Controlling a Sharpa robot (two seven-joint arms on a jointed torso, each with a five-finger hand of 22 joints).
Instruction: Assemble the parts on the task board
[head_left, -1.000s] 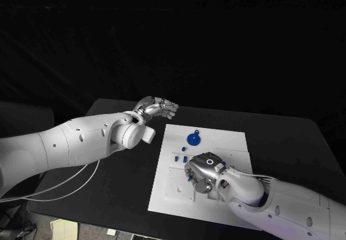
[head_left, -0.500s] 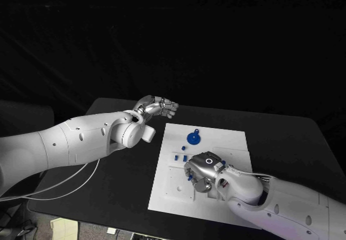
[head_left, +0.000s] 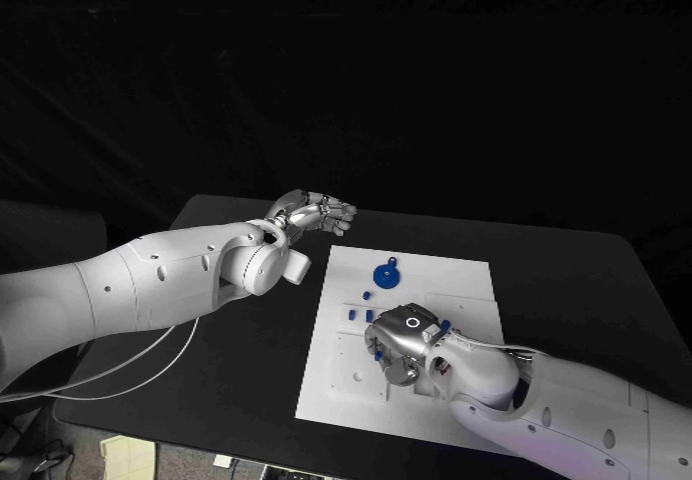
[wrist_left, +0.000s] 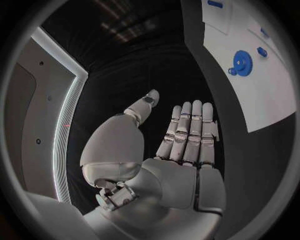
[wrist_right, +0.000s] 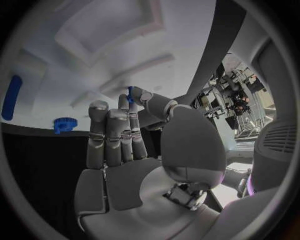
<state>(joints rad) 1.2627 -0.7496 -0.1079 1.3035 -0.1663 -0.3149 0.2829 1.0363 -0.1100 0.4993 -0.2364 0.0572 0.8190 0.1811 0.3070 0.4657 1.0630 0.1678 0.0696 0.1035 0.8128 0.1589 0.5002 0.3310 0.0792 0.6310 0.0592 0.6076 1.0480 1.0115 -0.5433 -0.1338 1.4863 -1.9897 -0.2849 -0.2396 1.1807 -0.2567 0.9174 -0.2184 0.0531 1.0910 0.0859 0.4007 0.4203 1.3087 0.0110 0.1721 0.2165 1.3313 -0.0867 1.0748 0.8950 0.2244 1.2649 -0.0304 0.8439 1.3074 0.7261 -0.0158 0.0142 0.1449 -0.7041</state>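
Right hand pinches a small blue part over the white task board.

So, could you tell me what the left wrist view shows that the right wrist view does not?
Left wrist view: the left hand, holding nothing, fingers straight, over the black table, with a round blue part on the board beyond. Right wrist view: the right hand over the board's recesses, a small blue part at its thumb tip, pinched or not I cannot tell, and a long blue part. Both: the white task board.
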